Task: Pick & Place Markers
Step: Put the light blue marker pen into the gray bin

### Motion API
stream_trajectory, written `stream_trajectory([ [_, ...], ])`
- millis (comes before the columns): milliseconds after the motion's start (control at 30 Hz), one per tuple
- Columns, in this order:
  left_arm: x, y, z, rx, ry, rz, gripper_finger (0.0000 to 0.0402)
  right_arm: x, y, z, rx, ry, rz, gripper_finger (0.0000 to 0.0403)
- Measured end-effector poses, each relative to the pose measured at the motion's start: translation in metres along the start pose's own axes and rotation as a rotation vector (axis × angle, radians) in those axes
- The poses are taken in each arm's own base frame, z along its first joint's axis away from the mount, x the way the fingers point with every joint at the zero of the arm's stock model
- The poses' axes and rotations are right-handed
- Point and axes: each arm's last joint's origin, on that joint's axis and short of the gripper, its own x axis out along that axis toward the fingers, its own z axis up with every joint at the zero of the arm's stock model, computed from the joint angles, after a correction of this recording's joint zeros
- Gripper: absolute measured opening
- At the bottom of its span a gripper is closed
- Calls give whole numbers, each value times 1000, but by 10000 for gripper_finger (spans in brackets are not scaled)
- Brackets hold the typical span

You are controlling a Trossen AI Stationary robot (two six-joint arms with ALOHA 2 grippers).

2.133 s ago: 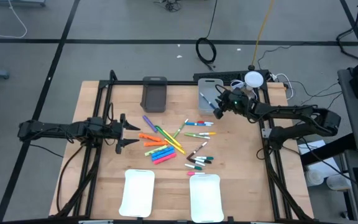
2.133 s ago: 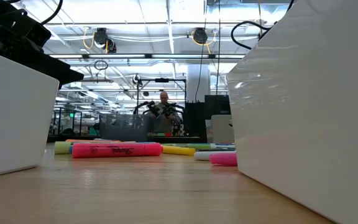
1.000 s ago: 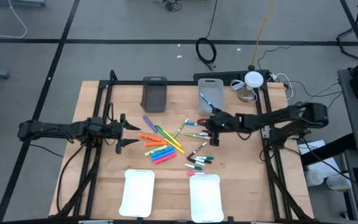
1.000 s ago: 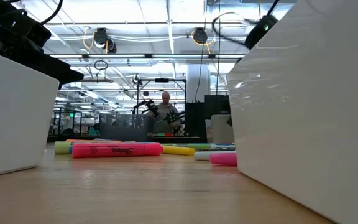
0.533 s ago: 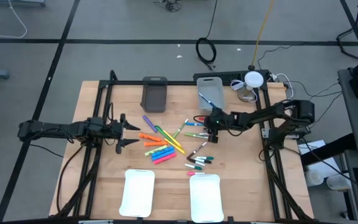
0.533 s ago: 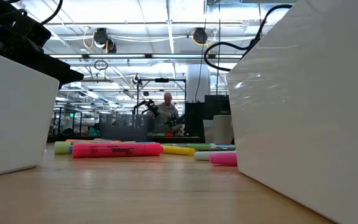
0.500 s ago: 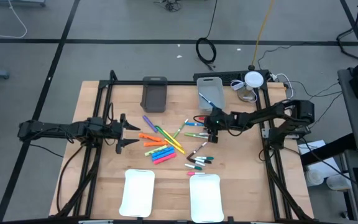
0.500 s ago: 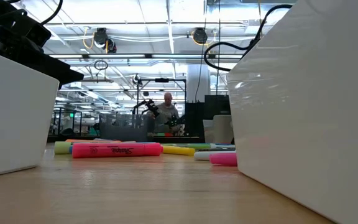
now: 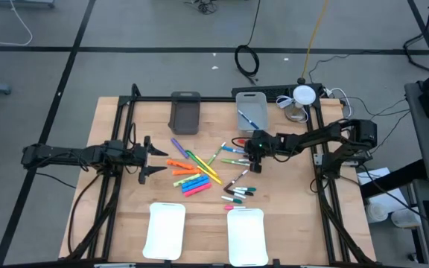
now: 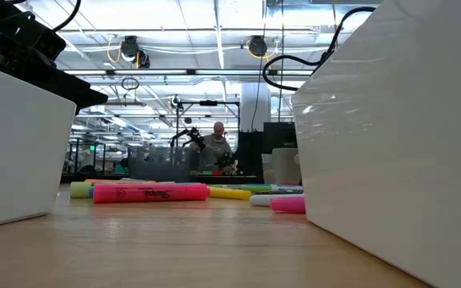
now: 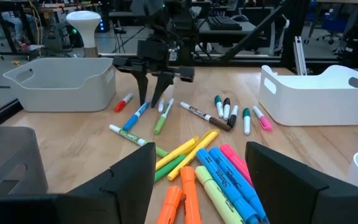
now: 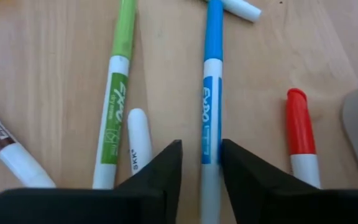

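High view shows you the right gripper [image 9: 253, 154] lowered over the thin markers [image 9: 238, 154] near the far right part of the wooden table [image 9: 289, 216], just in front of the light grey bin [image 9: 253, 115]. In the right wrist view, its two fingers [image 12: 156, 174] stand narrow on both sides of a blue-capped marker [image 12: 211, 93], which lies flat on the wood; you cannot tell if the fingers already touch it. Just beside this one lie a green-capped marker [image 12: 118, 93] on one side and a red-capped marker [image 12: 300, 134] on the other.

Your left gripper [image 9: 149, 156] hangs at the left side of the table with its fingers spread wide and holding nothing. It points toward the chunky markers [image 9: 188, 177], a mixed heap of orange, yellow, blue, pink and green ones in the middle of the table.

A dark grey bin [image 9: 185, 112] stands at the far edge, and two white trays [image 9: 166, 231] stand at the near edge. In the low view a pink marker [image 10: 150, 193] lies between the tray walls, and a person [image 10: 218, 144] sits far behind.
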Motion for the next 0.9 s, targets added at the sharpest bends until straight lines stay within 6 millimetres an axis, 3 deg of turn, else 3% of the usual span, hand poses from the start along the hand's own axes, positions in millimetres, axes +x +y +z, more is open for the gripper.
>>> stream_trajectory([
  [267,0,0,0,0,0,0,251,0,0,0,-15,2,3,15],
  [600,0,0,0,0,0,0,251,-2,0,2,-31,-22,0,22],
  [900,0,0,0,0,0,1,251,-25,9,16,-62,-126,4,26],
])
